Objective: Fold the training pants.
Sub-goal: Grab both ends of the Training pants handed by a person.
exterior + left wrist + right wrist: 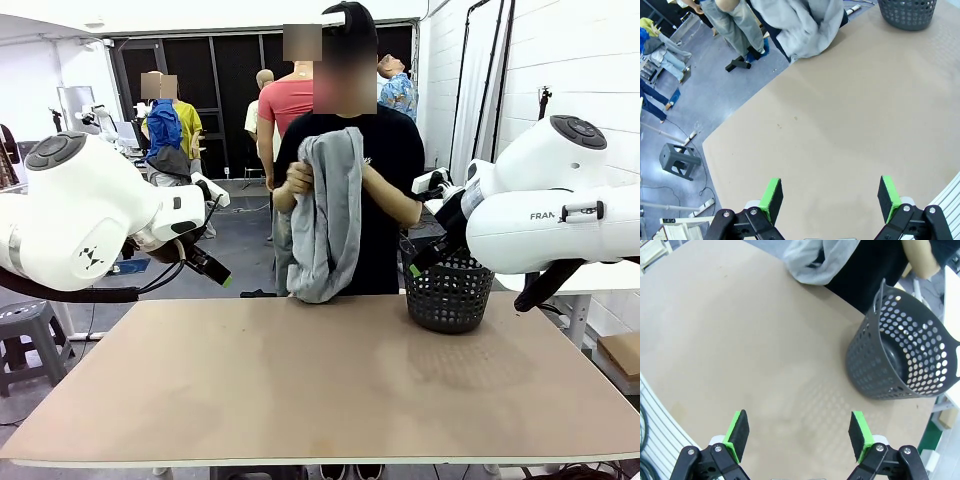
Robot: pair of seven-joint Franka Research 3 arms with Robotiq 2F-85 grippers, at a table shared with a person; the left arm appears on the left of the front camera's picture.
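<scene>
Now, at the left side, the left gripper (214, 271) hangs above the tabletop (300, 390). Its arm is raised and bent, and the fingers slant down toward the middle. It is released: in its wrist view the green pads stand wide apart with only bare board between them.

In the middle, the pants (325, 215) are not yet on the tabletop. The person at the far side holds them bunched against the chest, one hand (298, 178) gripping the upper part. The lower end hangs down to the far edge; I cannot tell if it touches.

To the right of them stands the basket (447, 295), near the far edge. Beside it the right gripper (424, 262) also hangs in the air, released and grasping nothing, its arm bent high.

I judge the step is to get the pants laid flat. To do it well, both grippers should wait until the fabric is spread. Then they can take two matching corners together, low and level, so the soft cloth folds straight and does not drag into the basket.
</scene>
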